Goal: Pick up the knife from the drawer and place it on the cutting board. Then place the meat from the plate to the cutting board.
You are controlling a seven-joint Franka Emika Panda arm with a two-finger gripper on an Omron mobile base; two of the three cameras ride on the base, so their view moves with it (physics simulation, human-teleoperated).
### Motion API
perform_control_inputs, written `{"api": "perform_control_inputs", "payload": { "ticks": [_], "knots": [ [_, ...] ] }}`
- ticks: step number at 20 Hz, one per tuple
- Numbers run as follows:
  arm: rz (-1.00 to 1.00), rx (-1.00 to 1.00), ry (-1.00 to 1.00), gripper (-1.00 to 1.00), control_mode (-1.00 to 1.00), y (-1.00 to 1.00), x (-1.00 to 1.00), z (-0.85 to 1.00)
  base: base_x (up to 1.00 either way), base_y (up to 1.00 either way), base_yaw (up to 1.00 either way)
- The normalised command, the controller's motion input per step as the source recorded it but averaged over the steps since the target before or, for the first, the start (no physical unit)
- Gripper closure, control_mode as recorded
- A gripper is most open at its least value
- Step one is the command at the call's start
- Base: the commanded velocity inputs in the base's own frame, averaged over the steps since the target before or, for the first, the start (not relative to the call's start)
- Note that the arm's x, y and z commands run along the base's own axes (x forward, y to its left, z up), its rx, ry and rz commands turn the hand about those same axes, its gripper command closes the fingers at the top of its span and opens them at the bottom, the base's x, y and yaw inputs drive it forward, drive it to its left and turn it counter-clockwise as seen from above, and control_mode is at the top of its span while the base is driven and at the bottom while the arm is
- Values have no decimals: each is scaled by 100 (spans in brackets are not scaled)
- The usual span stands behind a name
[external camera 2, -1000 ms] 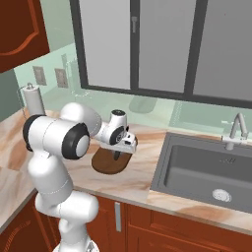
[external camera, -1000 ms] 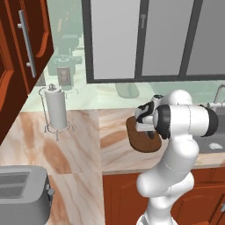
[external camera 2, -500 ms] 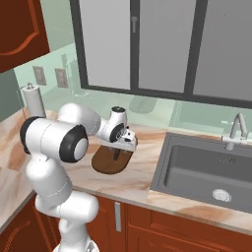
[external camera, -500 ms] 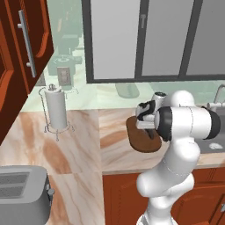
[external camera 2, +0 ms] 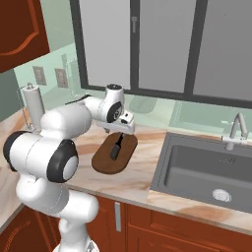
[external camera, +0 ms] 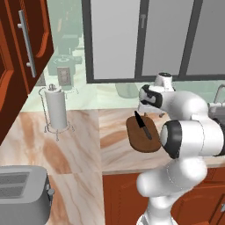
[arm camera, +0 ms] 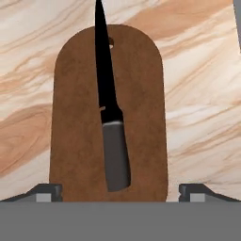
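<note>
On the marble counter (external camera: 79, 145) in the left base view you see the cutting board (external camera: 141, 136), dark brown and flat, lying just left of the white arm. The knife (external camera: 143, 125) lies on the board, black with a dark grey handle, with its length running from far left to near right across the wood. The gripper (external camera: 151, 110) hangs over the far end of the board, above the knife and apart from it, and you can see nothing between its fingers. Further left a paper towel roll (external camera: 56, 108) stands upright in a wire holder, and a grey toaster (external camera: 22, 194) sits at the near left corner. A red-brown wall cabinet (external camera: 24, 48) with a silver handle hangs on the upper left.

From the right base view you find the board (external camera 2: 114, 153) between the arm and the sink (external camera 2: 209, 170). The knife (external camera 2: 116, 147) rests along the middle of the board. The gripper (external camera 2: 120, 129) is above its far end. A faucet (external camera 2: 237, 130) stands behind the sink.

Looking through the hand view, you see the cutting board (arm camera: 75, 117) directly below, with the knife (arm camera: 111, 120) lying flat along it, the pointed blade reaching past the far rounded end. The two fingertips (arm camera: 44, 191) stand wide apart at both sides of the board, released, and they grasp nothing.
</note>
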Motion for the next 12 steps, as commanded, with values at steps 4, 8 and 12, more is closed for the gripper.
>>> {"api": "perform_control_inputs", "payload": {
  "ticks": [4,8,12],
  "knots": [
    [-10,0,-11,-100,-100,1,-39,100,0,0,0],
    [-8,0,-26,-100,-100,0,-54,89,0,0,0],
    [-9,0,-40,-100,-100,0,-36,40,0,0,0]
  ]
}}
